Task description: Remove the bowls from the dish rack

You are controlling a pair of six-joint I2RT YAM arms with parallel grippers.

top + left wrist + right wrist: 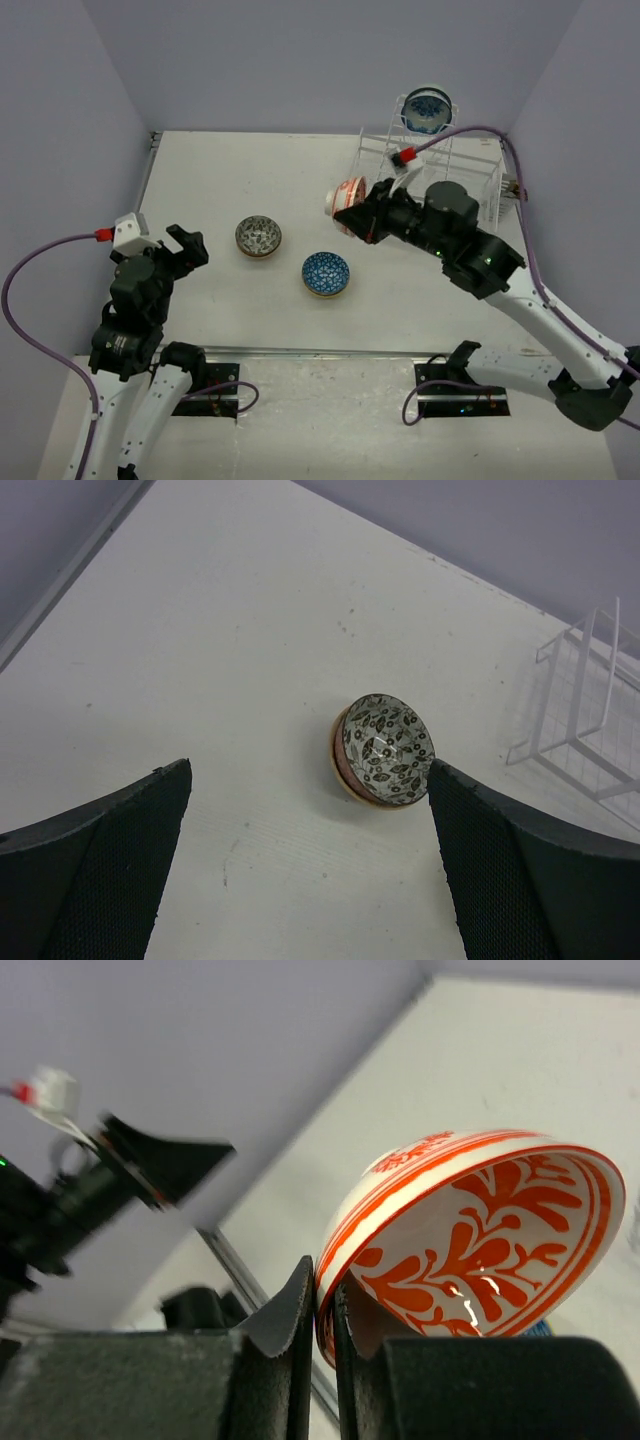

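Right gripper [325,1295]: clamped on the rim of the orange-patterned bowl [470,1240], one finger inside the rim and one outside.
Orange-patterned bowl: held tilted on edge, its inside facing the wrist camera. In the top view it sits just beside the left end of the dish rack [455,175], outside the wires.
Dish rack: at the far right of the tabletop [250,165]. A blue-and-white bowl [427,110] stands on edge in its far end.
Left gripper [308,770]: fingers wide apart with nothing between them, over the near left of the tabletop.
Leaf-patterned bowl [385,748]: upright on the tabletop, ahead of the left gripper and apart from it.
Blue mosaic bowl [326,273]: upright on the tabletop, near the leaf-patterned bowl on its right, not touching it.
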